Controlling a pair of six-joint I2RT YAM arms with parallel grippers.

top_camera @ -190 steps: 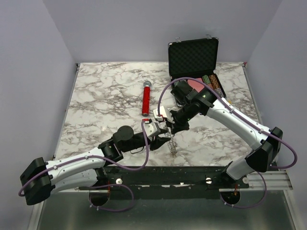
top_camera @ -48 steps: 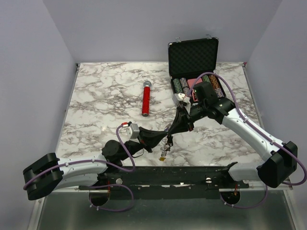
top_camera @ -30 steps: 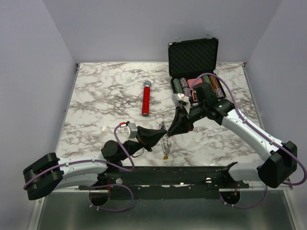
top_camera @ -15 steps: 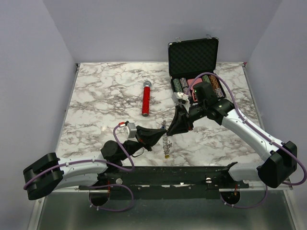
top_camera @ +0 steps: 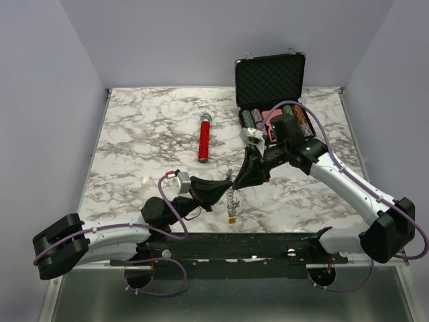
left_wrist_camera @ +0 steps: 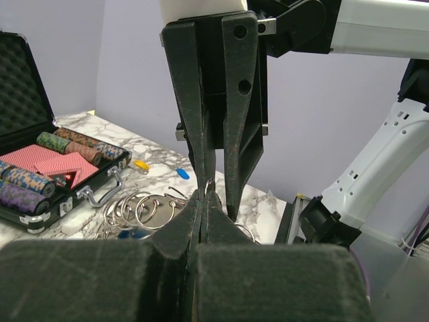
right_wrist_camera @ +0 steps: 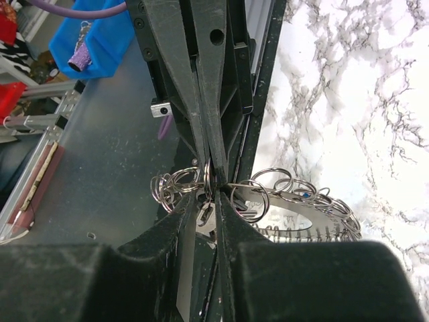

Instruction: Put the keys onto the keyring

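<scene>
Neither arm has moved noticeably since the previous frame. Left hand [top_camera: 224,188]: clenched on the keyring [top_camera: 232,200], which hangs over the desk [top_camera: 134,147]. Right hand [top_camera: 237,181]: slightly open around the same loop. Both wrist views resolve its overlapping rings.

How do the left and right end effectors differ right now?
Jaws: the left end effector is pressed fully shut, while the right end effector stands a slit apart with ring metal in the gap. Approach: the left end effector reaches in from the near left, the right end effector from the far right. Shared: both tips meet at one spot on the keyring, which dangles below them.
</scene>
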